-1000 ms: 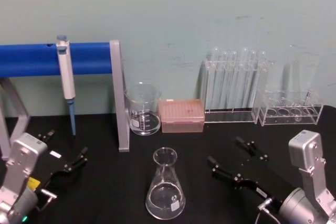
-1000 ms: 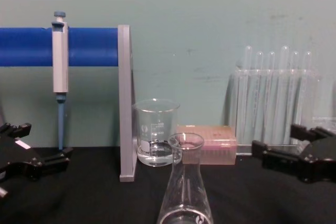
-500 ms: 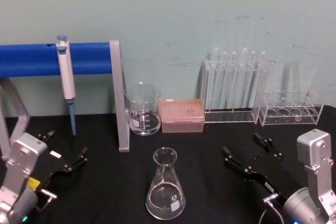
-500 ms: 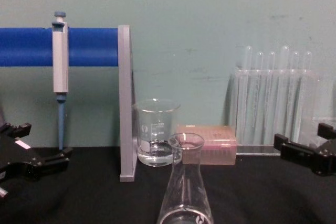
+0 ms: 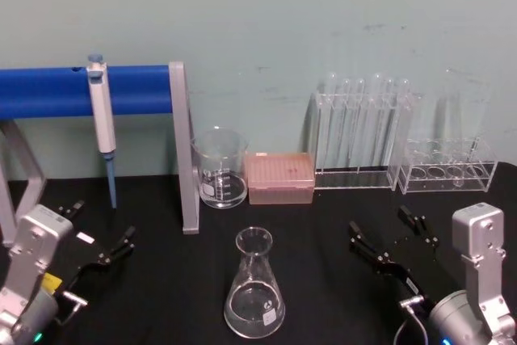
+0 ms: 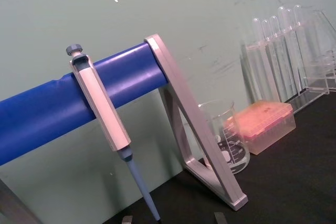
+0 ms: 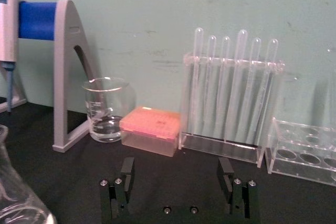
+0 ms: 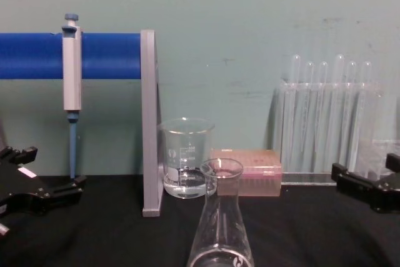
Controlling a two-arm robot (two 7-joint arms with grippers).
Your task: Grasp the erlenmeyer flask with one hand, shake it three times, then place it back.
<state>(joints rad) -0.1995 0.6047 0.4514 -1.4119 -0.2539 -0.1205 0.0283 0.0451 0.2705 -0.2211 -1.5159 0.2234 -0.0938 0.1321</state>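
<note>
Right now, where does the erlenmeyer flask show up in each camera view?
Head view: erlenmeyer flask stands bottom centre on the black table.
Chest view: its neck rises at bottom centre.
Left wrist view: not in it.
Right wrist view: glass edge at lower left corner.
Shared landmark: the beaker behind it.

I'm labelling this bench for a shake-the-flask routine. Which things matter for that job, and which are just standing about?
Belongs to the job:
- clear glass conical erlenmeyer flask, standing free at the front of the black table
- right gripper, open, right of the flask
- left gripper, open, parked at the left

Just standing about:
- straight-sided glass beaker
- pink tip box
- test tube rack
- grey pipette on the blue stand
</note>
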